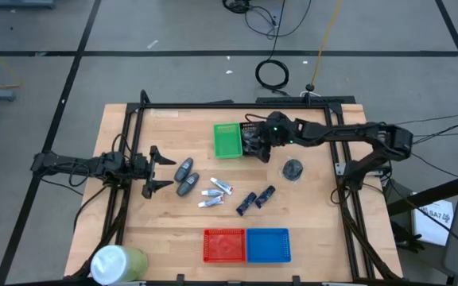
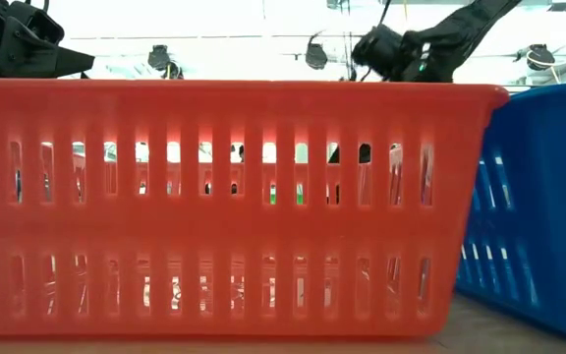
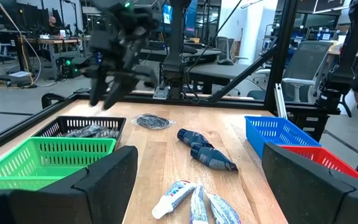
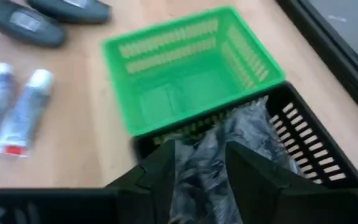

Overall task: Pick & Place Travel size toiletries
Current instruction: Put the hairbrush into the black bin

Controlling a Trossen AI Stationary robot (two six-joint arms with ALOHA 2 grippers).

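right tool (image 1: 253, 143) apart over black tray (image 1: 250, 129) | left tool (image 1: 159, 171) apart | wooden table (image 1: 316, 222)

- No text, brand, number or sign can be read in any of the views, except for partly readable dark lettering on the white box at the right edge of the high view.
- The white-silver tubes (image 4: 23, 112) carry a red patch near one end and faint markings, too blurred to read.
- The grey oval containers (image 4: 23, 25) each bear a pale label patch with no legible lettering.
- The dark navy tubes (image 3: 207, 152) show light printing that cannot be made out.
- The monitors in the room behind the table show nothing readable.
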